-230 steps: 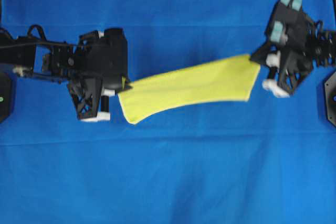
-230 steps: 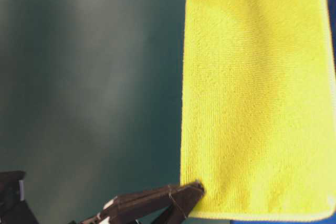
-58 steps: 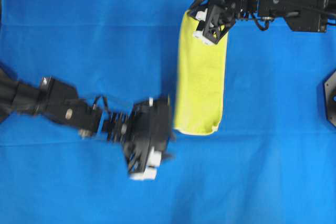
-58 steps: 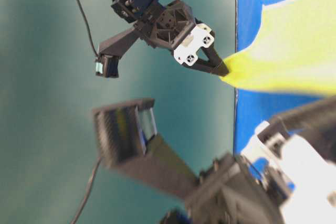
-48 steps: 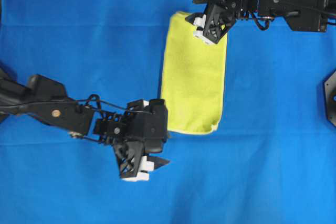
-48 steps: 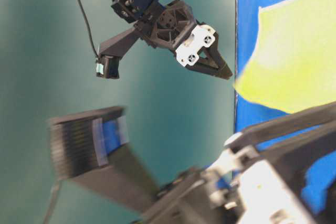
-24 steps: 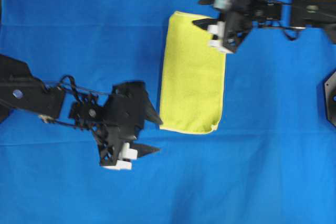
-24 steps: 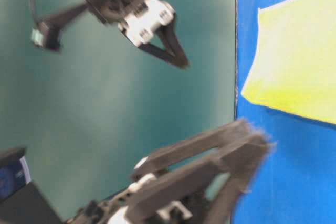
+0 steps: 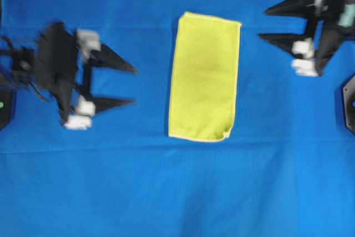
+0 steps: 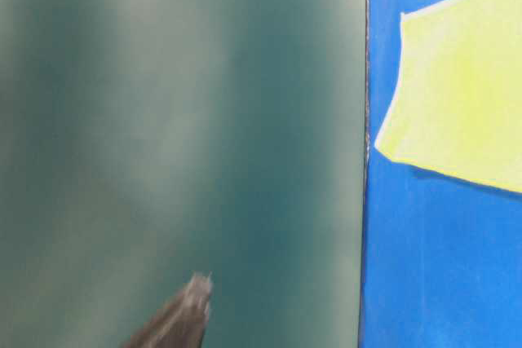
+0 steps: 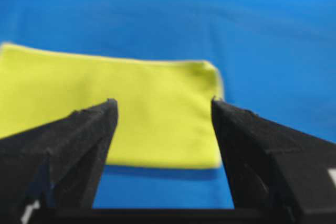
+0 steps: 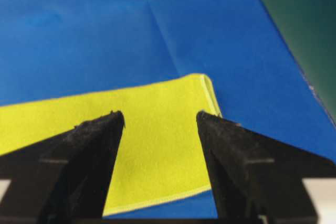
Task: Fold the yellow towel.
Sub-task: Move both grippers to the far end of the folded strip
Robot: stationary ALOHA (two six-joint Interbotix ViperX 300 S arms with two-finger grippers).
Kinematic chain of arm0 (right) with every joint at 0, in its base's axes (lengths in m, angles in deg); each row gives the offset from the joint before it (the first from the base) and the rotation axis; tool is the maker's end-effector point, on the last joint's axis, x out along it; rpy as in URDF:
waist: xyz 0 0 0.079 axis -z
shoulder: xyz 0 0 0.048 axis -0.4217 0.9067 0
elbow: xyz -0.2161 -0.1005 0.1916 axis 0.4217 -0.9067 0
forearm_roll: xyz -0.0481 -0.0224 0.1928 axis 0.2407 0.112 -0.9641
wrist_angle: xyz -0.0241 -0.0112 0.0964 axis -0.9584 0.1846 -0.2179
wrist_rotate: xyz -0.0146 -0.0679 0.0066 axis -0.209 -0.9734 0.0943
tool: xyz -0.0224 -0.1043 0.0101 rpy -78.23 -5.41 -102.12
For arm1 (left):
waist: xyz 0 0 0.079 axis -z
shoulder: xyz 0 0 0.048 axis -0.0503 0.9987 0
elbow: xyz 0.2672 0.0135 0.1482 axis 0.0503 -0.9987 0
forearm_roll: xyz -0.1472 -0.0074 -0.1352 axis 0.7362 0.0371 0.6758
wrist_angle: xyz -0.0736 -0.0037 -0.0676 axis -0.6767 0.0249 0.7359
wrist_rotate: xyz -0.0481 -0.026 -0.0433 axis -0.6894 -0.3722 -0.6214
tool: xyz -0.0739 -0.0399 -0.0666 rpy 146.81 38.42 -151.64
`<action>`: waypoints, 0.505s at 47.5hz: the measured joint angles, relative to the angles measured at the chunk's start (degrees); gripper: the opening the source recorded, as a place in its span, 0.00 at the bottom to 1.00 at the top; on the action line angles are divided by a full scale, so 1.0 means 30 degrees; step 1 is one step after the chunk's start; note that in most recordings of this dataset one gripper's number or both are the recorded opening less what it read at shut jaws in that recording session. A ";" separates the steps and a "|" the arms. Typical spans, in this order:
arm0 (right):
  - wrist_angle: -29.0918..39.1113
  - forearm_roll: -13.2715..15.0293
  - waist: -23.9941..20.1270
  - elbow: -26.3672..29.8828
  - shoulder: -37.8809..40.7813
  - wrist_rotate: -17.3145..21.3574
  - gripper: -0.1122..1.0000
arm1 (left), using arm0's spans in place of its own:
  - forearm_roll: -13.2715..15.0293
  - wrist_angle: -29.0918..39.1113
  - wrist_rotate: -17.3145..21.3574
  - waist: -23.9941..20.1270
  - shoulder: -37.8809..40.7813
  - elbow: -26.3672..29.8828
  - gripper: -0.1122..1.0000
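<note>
Towel sits folded into a tall yellow strip at the middle of the blue desk in my overhead view, flat, its pale hem showing along the edges. My left pincer is at nine o'clock from it, released, jaws spread and holding nothing, well apart from the cloth. My right pincer is at two o'clock, also released and empty. Both wrist cameras look between spread jaws at the towel.
</note>
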 measured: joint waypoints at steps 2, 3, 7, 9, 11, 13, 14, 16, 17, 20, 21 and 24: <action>-0.0029 -0.0146 0.0000 -0.0439 -0.0469 0.0000 0.65 | 0.0000 -0.0029 -0.0029 -0.0234 -0.0557 -0.0381 0.72; -0.0088 -0.0234 0.0000 -0.0674 -0.0674 0.0000 0.65 | 0.0000 -0.0088 -0.0029 -0.0322 -0.0820 -0.0615 0.72; -0.0381 -0.0615 0.0029 -0.1494 -0.1084 0.0000 0.65 | 0.0000 -0.0234 -0.0029 -0.0557 -0.1641 -0.1406 0.72; -0.0557 -0.0791 0.0000 -0.1846 -0.1172 0.0000 0.65 | 0.0000 -0.0322 -0.0088 -0.0703 -0.1904 -0.1729 0.72; -0.0645 -0.0908 0.0000 -0.2021 -0.1172 0.0000 0.65 | 0.0000 -0.0469 -0.0205 -0.0791 -0.2051 -0.1963 0.72; -0.0703 -0.0967 0.0000 -0.2080 -0.1113 0.0000 0.65 | 0.0000 -0.0645 -0.0234 -0.0820 -0.2080 -0.2109 0.72; -0.0732 -0.0996 0.0029 -0.2080 -0.1113 0.0000 0.65 | 0.0000 -0.0703 -0.0234 -0.0820 -0.2080 -0.2139 0.72; -0.0791 -0.1025 0.0000 -0.2080 -0.1084 0.0000 0.65 | 0.0000 -0.0791 -0.0234 -0.0850 -0.2051 -0.2139 0.72; -0.0791 -0.1025 0.0000 -0.2080 -0.1084 0.0000 0.65 | 0.0000 -0.0820 -0.0205 -0.0820 -0.2051 -0.2139 0.72; -0.0850 -0.1025 0.0000 -0.2080 -0.1055 0.0000 0.65 | 0.0000 -0.0908 -0.0234 -0.0850 -0.1963 -0.2139 0.72; -0.0850 -0.1025 0.0029 -0.2080 -0.1055 0.0000 0.65 | 0.0000 -0.0908 -0.0234 -0.0850 -0.1963 -0.2139 0.72; -0.0850 -0.1025 0.0000 -0.2080 -0.1055 0.0000 0.65 | 0.0000 -0.0908 -0.0234 -0.0850 -0.1875 -0.2139 0.71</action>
